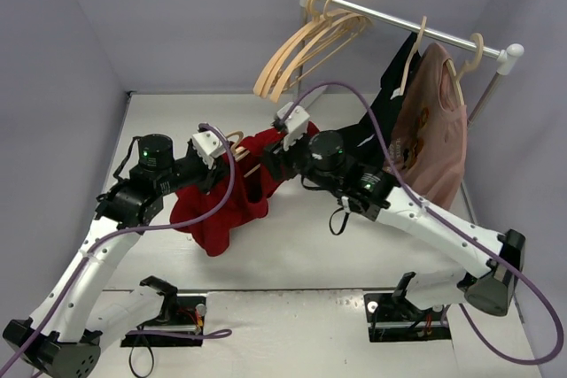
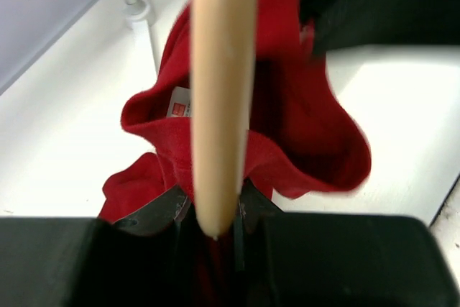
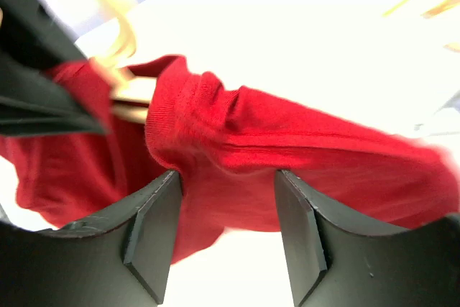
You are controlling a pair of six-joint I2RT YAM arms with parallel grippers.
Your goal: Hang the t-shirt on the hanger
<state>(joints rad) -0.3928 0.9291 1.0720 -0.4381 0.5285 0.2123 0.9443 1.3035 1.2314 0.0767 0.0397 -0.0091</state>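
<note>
Above the table, left gripper clamps the hanger; right gripper gapes around t-shirt.

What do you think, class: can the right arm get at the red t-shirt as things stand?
Probably yes. The right gripper stands open with the t-shirt directly before its jaws and nothing between. The left gripper, shut on the hanger, is off to one side.

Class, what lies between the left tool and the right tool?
The t-shirt, with the hanger pushed into its neck, spans that stretch; the top external view shows it.
</note>
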